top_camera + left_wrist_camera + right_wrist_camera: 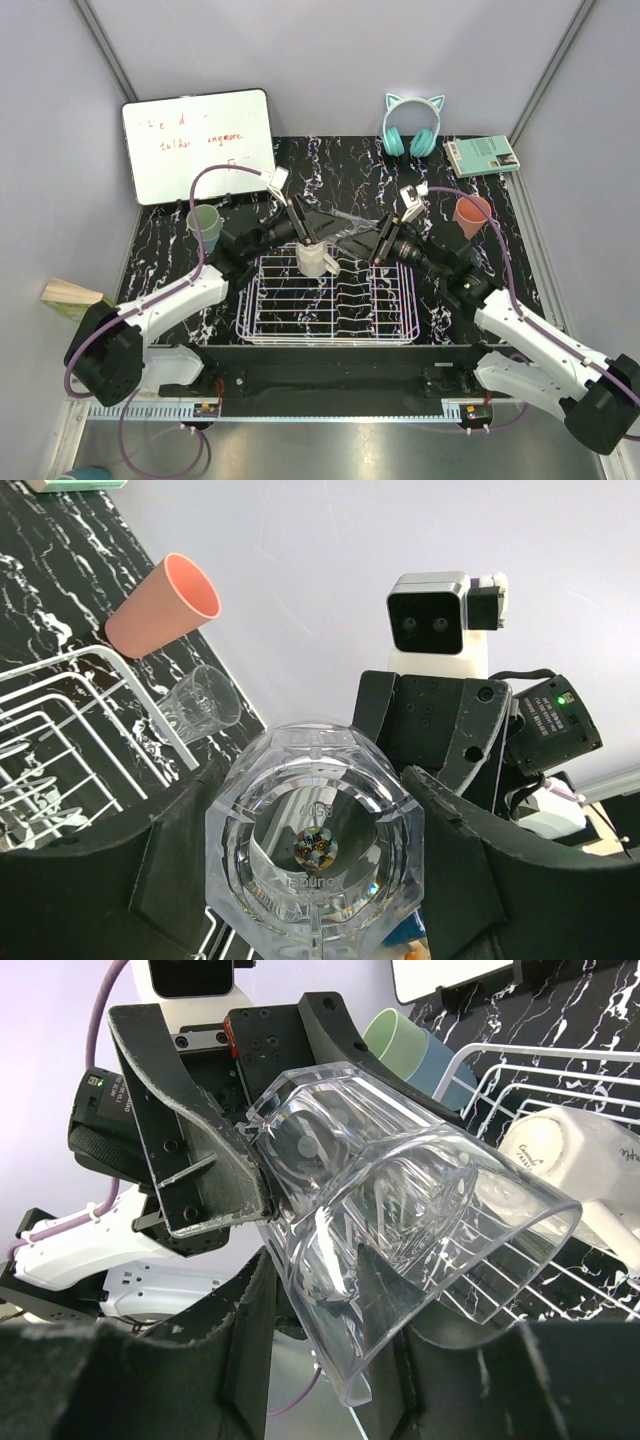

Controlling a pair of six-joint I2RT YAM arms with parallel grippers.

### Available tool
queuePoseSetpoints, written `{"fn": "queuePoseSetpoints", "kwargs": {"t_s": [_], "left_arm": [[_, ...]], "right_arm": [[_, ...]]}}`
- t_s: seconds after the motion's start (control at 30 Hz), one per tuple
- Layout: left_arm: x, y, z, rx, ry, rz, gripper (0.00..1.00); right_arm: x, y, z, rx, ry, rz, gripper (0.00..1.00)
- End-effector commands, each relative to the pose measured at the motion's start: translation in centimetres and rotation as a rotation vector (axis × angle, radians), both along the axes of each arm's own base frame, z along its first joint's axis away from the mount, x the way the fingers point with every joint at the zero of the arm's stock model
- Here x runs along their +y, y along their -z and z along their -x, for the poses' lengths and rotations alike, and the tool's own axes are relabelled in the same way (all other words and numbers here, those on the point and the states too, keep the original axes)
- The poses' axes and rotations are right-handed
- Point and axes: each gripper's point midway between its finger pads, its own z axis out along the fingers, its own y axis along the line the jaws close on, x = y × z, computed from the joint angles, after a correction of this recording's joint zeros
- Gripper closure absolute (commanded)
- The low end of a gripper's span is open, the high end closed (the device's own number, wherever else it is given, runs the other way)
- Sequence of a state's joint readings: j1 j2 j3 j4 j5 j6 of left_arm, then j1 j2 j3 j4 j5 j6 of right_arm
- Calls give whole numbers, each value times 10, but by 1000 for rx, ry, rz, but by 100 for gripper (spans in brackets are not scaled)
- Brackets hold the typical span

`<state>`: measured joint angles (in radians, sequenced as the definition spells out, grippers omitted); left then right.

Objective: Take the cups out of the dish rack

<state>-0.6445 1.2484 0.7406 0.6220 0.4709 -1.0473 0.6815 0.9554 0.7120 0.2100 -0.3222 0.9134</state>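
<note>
Clear glass (400, 1210) is held on its side in the air, its faceted base pinched between the two fingers (150, 870) of the left gripper (306, 232), one finger pressed to each side of the base. Its open mouth is turned towards the right gripper (378, 240), whose dark fingers (240, 1360) are seen partly spread on either side of the rim; whether they touch the glass cannot be told. The two grippers are set facing each other, with the glass bridging the gap between them. Below the left fingers the dish rack (330, 342) is seen, and a cream mug (315, 262) is lying in its far row, just under those fingertips. Beyond the right fingers a green cup (395, 1035) is seen nested in a blue one. Past the left fingers, outside the rack's edge, a second clear glass (205, 700) and a pink cup (160, 605) are seen close together
</note>
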Motion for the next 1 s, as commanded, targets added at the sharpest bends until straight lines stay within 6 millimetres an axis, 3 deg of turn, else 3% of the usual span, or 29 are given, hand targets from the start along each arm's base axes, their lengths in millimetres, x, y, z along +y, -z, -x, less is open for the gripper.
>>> {"fn": "queuePoseSetpoints", "kwargs": {"t_s": [0.0, 0.1, 0.17, 0.47, 0.63, 0.7, 0.73, 0.83, 0.97], "left_arm": [[-3, -11, 23, -82, 46, 9, 100], [-2, -9, 28, -81, 45, -2, 100], [-2, -6, 32, -75, 49, -12, 100], [13, 4, 41, -67, 3, -73, 100], [23, -8, 44, -112, -31, -82, 100], [22, -8, 45, -109, -27, -83, 100], [22, -10, 45, -110, -28, -78, 100], [22, -10, 47, -102, -20, -61, 100], [25, -10, 49, -97, -25, -32, 100]], "right_arm": [[-6, -11, -3, -61, 63, 0, 81], [-13, -9, -6, -60, 105, 13, 88], [-17, -8, -7, -60, 125, 15, 100], [-30, 4, -8, -42, 190, 47, 100], [-35, 4, -7, -50, 203, 55, 100], [-33, 4, -8, -44, 197, 56, 89], [-31, 7, -8, -33, 192, 61, 72], [-31, 5, -10, -37, 194, 55, 58], [-37, -3, -12, -57, 234, 24, 56]]}}
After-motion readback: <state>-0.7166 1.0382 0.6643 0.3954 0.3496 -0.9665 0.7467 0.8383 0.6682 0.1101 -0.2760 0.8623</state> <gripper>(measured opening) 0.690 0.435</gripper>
